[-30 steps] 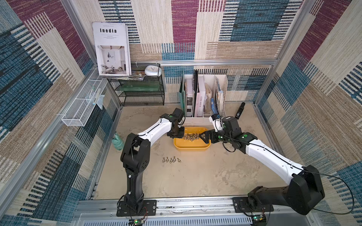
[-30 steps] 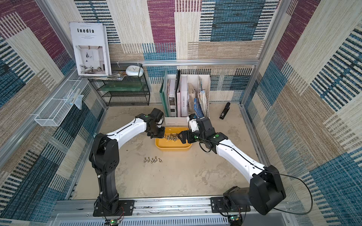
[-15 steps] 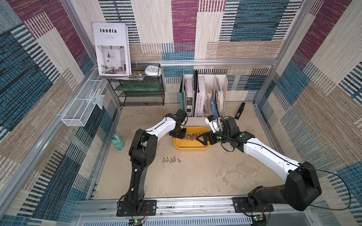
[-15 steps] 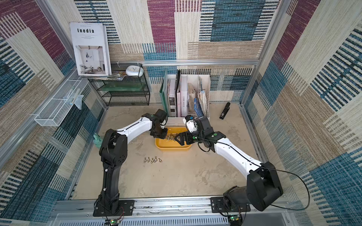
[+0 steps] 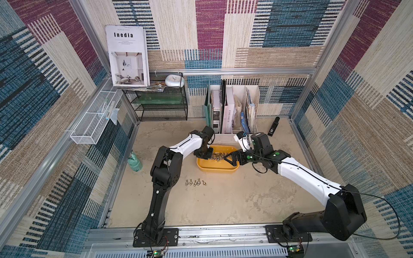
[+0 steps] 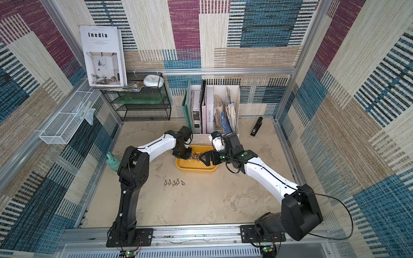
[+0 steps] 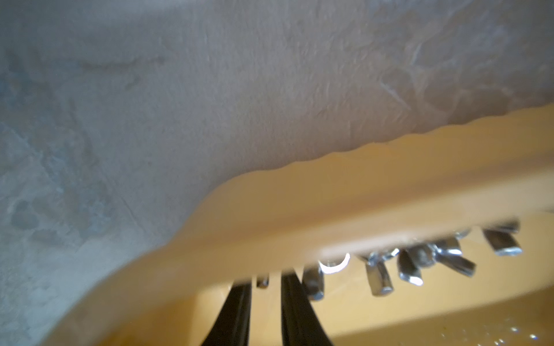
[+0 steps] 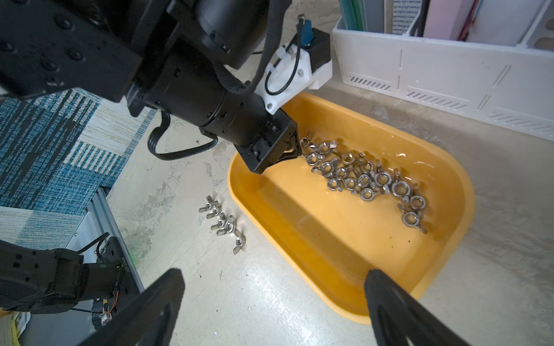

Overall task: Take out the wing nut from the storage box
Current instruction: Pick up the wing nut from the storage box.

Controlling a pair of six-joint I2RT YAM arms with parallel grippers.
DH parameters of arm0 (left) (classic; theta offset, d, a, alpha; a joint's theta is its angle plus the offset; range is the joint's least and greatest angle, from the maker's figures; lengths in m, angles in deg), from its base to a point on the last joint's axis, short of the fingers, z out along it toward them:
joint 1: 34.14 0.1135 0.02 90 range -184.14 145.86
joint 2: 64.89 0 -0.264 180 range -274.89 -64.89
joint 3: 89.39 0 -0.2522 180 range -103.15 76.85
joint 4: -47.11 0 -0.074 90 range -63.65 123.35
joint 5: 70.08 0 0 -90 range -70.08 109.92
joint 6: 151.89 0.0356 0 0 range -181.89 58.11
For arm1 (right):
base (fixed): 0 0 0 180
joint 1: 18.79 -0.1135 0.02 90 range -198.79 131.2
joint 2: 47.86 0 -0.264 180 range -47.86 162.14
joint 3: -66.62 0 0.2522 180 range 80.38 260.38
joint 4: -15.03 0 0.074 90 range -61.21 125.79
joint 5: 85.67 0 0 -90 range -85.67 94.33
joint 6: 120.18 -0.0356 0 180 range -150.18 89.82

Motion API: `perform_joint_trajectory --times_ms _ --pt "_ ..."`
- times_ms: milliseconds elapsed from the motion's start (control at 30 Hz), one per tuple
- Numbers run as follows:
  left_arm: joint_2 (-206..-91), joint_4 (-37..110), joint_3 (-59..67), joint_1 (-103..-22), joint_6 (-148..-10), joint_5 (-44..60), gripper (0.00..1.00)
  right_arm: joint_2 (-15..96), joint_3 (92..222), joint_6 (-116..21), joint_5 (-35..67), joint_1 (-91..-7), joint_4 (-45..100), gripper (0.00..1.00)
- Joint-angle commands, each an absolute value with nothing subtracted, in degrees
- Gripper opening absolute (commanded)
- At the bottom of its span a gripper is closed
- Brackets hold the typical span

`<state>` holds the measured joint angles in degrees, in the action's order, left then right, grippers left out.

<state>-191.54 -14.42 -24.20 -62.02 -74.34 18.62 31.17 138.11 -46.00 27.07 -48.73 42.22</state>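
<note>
In both top views the yellow storage box (image 5: 216, 168) (image 6: 194, 168) sits on the table (image 5: 223, 201) toward its back edge, just in front of the file holder (image 5: 232, 105). A heap of wing nuts (image 5: 218, 155) lies inside the box, and a short row of loose nuts (image 5: 195, 183) lies on the table before its front wall. The left tool (image 5: 209, 155) dips in at one end of the box and the right tool (image 5: 228, 157) hangs at the other, but the tips are too small to read from up here. The left wrist view gives what those lack. The fingers (image 7: 236, 311) stand close together with only a narrow gap, and a small piece of metal (image 7: 263, 281) sits at their tips. I cannot tell whether it is pinched. The box rim hides the ground below. The right wrist view alone shows the heap whole (image 8: 359, 176), a tangled chain along the back wall, with the left tool (image 8: 296, 151) at its end. It also shows the right tool (image 8: 272, 274) spread wide and empty over the box's near corner. To do this well, I judge the left tool should close on one wing only, then lift straight and slowly so that linked neighbours drop off.
</note>
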Motion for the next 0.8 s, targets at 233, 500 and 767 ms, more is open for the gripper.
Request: perform_joint_trajectory --times_ms 233,500,767 --pt "-192.73 -15.32 -26.32 -62.00 -73.05 19.68 0.24 31.16 138.30 -46.06 26.74 -48.71 42.06 0.99" --pt "-193.05 -15.32 -26.68 -62.00 -72.90 18.95 0.12 31.20 138.30 -46.21 26.65 -48.66 42.04 0.99" --pt "-189.44 -15.68 -25.14 -62.07 -73.74 20.10 0.02 31.41 137.78 -46.39 26.86 -48.66 41.40 0.99"
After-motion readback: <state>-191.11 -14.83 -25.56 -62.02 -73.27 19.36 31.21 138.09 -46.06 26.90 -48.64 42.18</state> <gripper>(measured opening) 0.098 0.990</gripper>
